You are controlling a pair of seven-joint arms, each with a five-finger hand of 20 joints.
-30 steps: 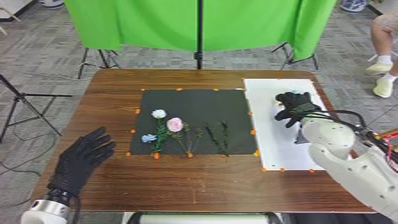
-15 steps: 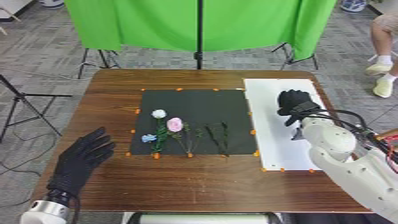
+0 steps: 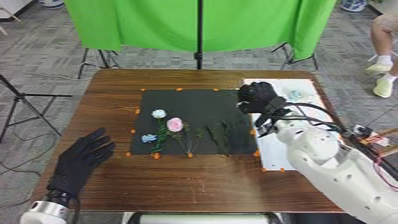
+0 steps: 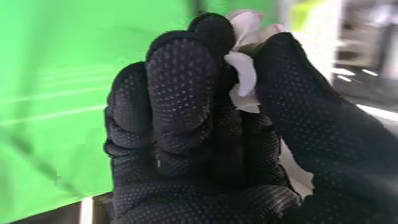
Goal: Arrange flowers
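White flower [image 4: 243, 70], pinched by right hand [image 3: 258, 98], fingers bent, left hand [image 3: 80, 157], fingers loosely straight

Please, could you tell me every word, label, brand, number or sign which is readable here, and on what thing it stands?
None: I can read no word, number or sign on the dark mat, the white sheet or the left hand's glove.

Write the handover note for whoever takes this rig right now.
Right hand: pinching a white-petalled flower, over the black mat's far right corner.
Left hand: open, at the table's left.
On the mat: white, pink and blue flowers, green stems.
Done: apparently one pale bloom on the white sheet.
Left: probably set down the held flower, then finish arranging.
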